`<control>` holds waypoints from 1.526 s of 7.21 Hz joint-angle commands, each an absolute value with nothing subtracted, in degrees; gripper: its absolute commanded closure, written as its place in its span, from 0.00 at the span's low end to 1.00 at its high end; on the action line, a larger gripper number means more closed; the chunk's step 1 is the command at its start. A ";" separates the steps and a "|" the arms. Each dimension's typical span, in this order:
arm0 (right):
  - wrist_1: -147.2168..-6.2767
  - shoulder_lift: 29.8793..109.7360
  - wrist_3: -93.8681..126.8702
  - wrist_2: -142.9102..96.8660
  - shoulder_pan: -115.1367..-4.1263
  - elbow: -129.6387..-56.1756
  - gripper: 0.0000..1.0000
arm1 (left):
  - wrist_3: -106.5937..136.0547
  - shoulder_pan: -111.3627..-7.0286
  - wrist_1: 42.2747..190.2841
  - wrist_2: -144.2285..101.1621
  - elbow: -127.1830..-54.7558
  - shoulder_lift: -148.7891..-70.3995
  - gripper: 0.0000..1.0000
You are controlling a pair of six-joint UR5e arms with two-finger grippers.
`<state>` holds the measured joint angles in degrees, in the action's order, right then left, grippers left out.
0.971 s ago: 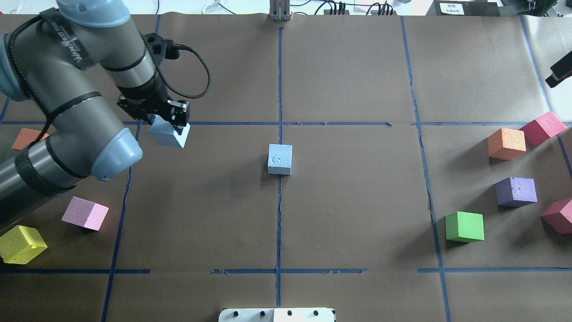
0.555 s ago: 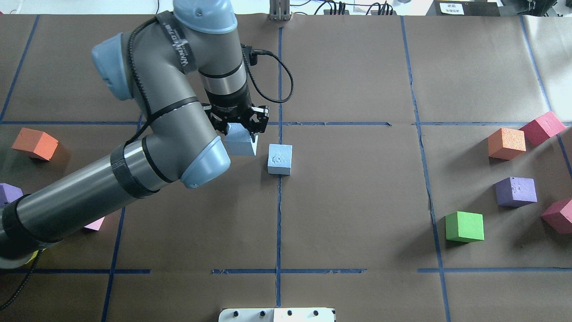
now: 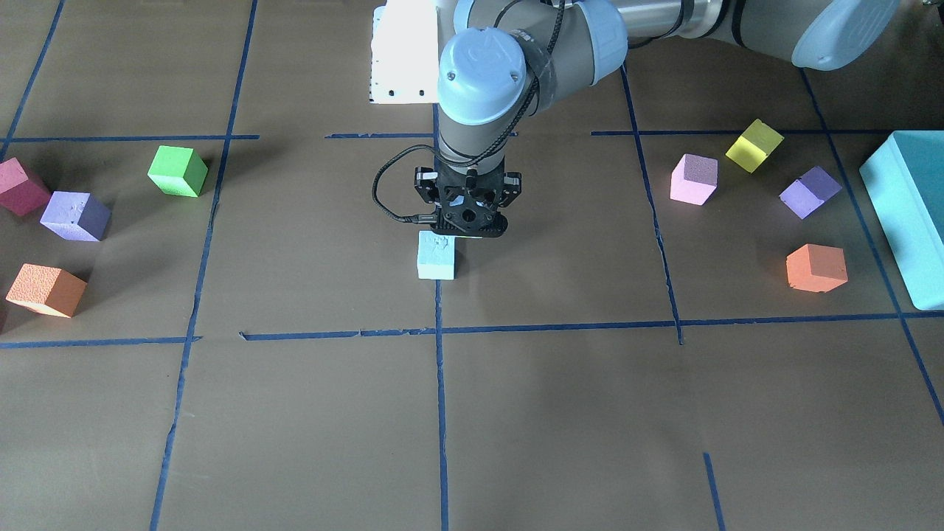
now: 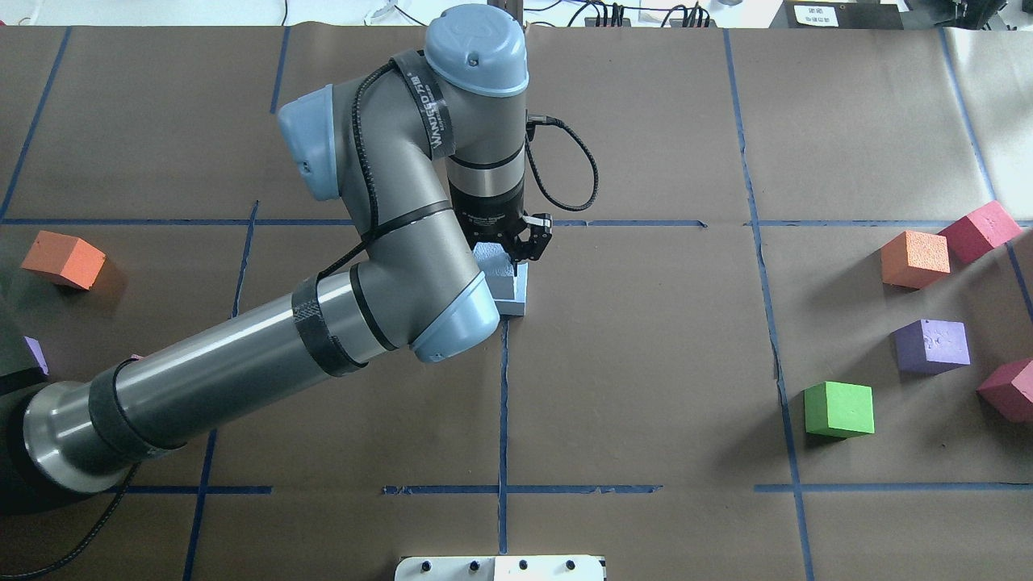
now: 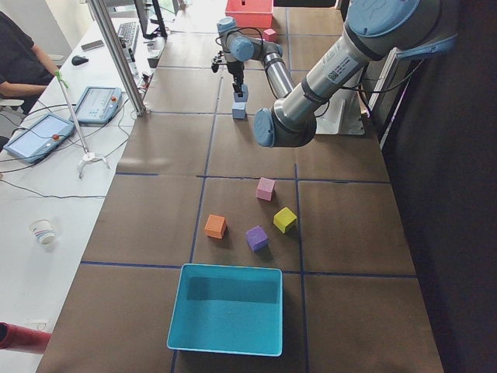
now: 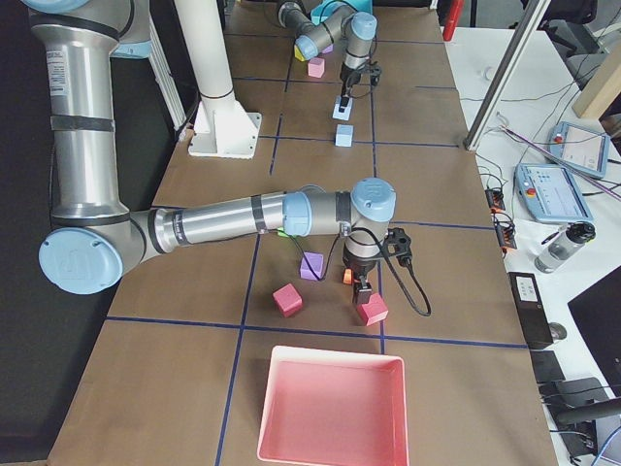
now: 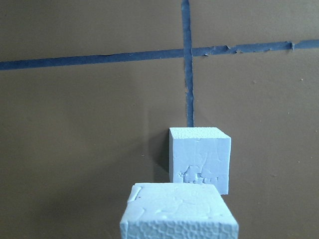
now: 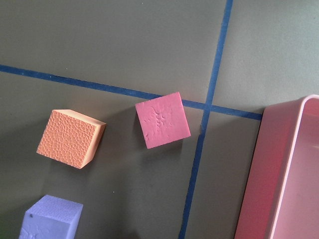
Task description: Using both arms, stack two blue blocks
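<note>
My left gripper point(image 4: 516, 252) is shut on one blue block point(image 7: 178, 211) and holds it in the air. The second blue block point(image 7: 199, 159) rests on the table's centre line, just ahead of and below the held one. The two are apart. In the overhead view the resting block point(image 4: 517, 300) is mostly hidden under the arm. In the front view it point(image 3: 436, 256) sits just below the gripper point(image 3: 468, 225). My right gripper point(image 6: 361, 286) hangs above a red cube point(image 6: 372, 309) at the table's right end. I cannot tell whether it is open or shut.
Green point(image 4: 838, 409), purple point(image 4: 931, 345), orange point(image 4: 914, 258) and red point(image 4: 979, 230) cubes lie on the right. An orange cube point(image 4: 63, 259) lies at the left. A teal box point(image 3: 907, 214) and a pink tray point(image 6: 330, 408) stand at the table's ends.
My left arm has carried the blue block rightward from the left half of the table to just beside and above the centre block.
</note>
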<state>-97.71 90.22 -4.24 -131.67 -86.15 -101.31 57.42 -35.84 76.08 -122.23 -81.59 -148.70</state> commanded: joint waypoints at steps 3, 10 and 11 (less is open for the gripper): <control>-96.77 90.88 -4.22 -132.98 -87.71 -100.90 0.00 | 58.54 -35.25 84.02 -122.08 -74.53 -149.50 0.97; -96.77 90.79 -4.22 -133.15 -87.98 -100.90 0.00 | 58.54 -35.33 84.11 -120.77 -74.09 -149.59 0.94; -96.77 90.79 -4.22 -133.33 -87.98 -100.90 0.00 | 58.54 -35.42 84.11 -120.76 -74.09 -149.59 0.92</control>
